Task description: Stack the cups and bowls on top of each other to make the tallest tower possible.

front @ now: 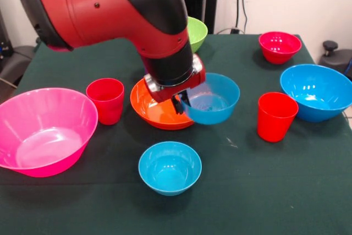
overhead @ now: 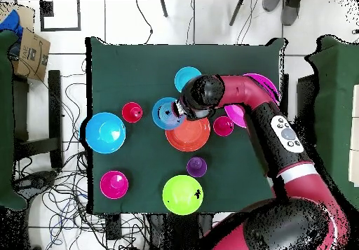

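Pincer [front: 180,103] clamps small blue bowl [front: 212,98] rim.

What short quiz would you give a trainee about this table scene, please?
1. True or false: the purple cup stands inside the orange bowl.
2. Which bowl does the gripper hold by its rim? A: a white bowl; B: a small blue bowl; C: a yellow bowl.
3. How many red cups are in view?
Key:
1. False: the purple cup stands apart from the orange bowl.
2. B: the small blue bowl beside the orange bowl.
3. Two: one red cup and another.
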Robot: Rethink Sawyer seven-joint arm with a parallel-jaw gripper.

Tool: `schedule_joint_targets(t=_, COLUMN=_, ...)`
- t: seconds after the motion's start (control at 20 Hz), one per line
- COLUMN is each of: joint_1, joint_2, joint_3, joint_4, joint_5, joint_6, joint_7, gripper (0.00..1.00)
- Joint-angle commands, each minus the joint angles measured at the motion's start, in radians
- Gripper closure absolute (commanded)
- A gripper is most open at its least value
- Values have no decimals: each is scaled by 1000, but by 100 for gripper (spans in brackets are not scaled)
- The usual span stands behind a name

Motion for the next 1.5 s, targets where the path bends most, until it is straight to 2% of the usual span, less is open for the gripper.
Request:
schedule_joint_targets(t=0.05, joint_1=11, joint_2=64, joint_3=4, joint_4=-173, joint_5=-70, joint_6=110, joint_7=-405, gripper=100)
schedule_joint_targets(t=1.0, joint_1=26, joint_2=183, joint_3=-8, joint_4=-408, joint_5=-85, joint_6=153, joint_7=-607, gripper=100)
schedule_joint_targets(t=1.15, joint_1=29, joint_2=183, joint_3=-12, joint_4=-415, joint_5=-76, joint_6=160, joint_7=-617, gripper=100)
schedule_joint_targets(t=1.5, joint_1=17, joint_2=138, joint_3=-28, joint_4=-349, joint_5=-52, joint_6=170, joint_7=-611, gripper=100)
